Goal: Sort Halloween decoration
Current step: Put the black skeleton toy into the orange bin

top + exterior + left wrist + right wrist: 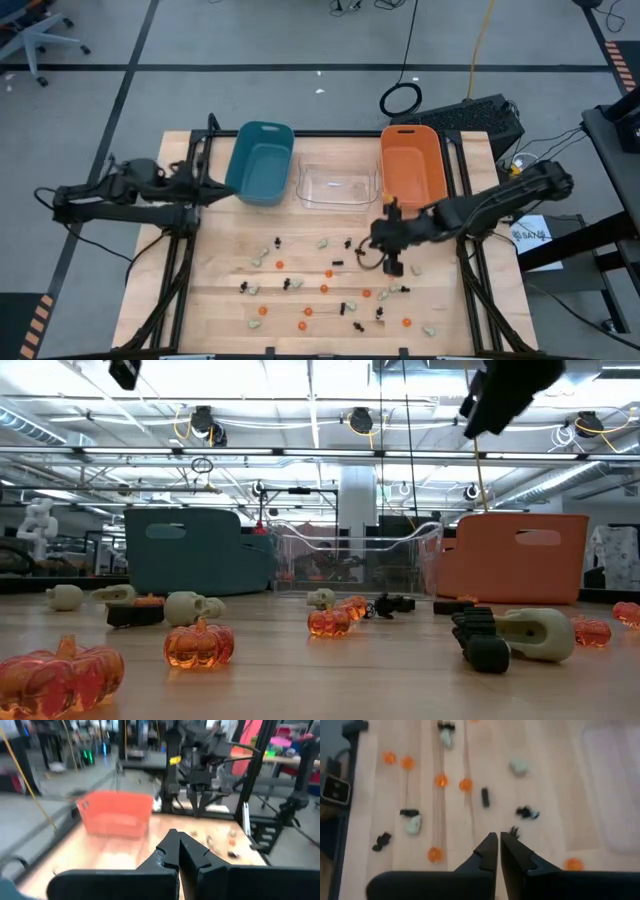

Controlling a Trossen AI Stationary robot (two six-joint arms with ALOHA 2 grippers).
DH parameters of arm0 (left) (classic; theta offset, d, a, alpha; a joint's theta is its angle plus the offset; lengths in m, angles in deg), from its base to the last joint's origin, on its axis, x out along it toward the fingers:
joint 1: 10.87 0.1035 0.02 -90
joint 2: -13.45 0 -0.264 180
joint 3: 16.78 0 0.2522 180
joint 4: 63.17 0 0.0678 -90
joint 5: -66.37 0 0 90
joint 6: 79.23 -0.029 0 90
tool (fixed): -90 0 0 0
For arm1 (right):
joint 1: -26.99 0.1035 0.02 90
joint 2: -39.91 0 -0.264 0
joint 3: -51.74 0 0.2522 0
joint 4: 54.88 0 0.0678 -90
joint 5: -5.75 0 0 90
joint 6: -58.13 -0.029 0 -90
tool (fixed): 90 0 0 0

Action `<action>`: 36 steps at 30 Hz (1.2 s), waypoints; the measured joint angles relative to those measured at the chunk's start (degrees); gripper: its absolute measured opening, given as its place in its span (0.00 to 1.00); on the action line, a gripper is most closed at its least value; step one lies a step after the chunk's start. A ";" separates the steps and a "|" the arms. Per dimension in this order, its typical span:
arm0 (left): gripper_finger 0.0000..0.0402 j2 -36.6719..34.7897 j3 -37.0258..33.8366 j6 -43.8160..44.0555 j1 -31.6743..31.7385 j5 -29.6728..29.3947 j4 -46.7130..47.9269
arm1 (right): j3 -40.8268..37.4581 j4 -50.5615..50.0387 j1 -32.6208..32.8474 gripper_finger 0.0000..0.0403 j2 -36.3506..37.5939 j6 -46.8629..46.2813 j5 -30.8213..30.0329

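On the wooden desk (225,290) the decoration lies scattered over the near half: orange pumpkins (199,644), black spiders (527,812) and pale skulls (190,607), all loose and none in a bin as far as I can see. Along the far edge stand three bins in a row: teal bin (261,162), clear bin (335,186), orange bin (412,165). The right tool (392,262) hangs over the trinkets, in front of the orange bin, its two fingers (487,851) pressed almost together and holding nothing. A small black spider (514,832) lies just beyond the fingertips; whether it touches them I cannot tell. The left tool (230,190) is moving at the left side, close to the teal bin, closed and empty.
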 joint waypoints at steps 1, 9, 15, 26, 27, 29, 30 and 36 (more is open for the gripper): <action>0.00 1.36 -0.06 0.22 -0.01 0.90 -0.01 | 0.00 0.01 0.65 0.04 -1.32 -1.14 -0.31; 0.00 11.62 -0.92 0.18 -3.22 2.48 -0.85 | -0.04 -0.22 3.57 0.22 -11.33 -6.50 -5.72; 0.00 17.76 -0.94 0.66 -7.25 2.62 -4.75 | -0.07 0.14 3.56 0.33 -17.38 -7.51 -5.91; 0.00 20.89 -0.94 -3.22 -13.16 2.00 -12.56 | -0.07 5.28 1.71 0.39 -24.66 -6.98 -6.02; 0.00 20.91 -0.94 -3.34 -13.16 1.98 -13.46 | -0.07 5.38 1.52 0.39 -25.49 -6.98 -6.02; 0.00 20.91 -0.94 -4.37 -13.16 1.92 -15.54 | -0.07 5.30 1.02 0.38 -26.95 -7.08 -6.46; 0.00 20.91 -0.94 -4.96 -13.14 1.81 -16.27 | -0.03 5.53 0.78 0.38 -27.63 -7.17 -6.39; 0.00 20.91 -0.94 -6.05 -13.16 1.31 -16.48 | 0.13 6.00 0.45 0.35 -28.92 -8.33 -7.18</action>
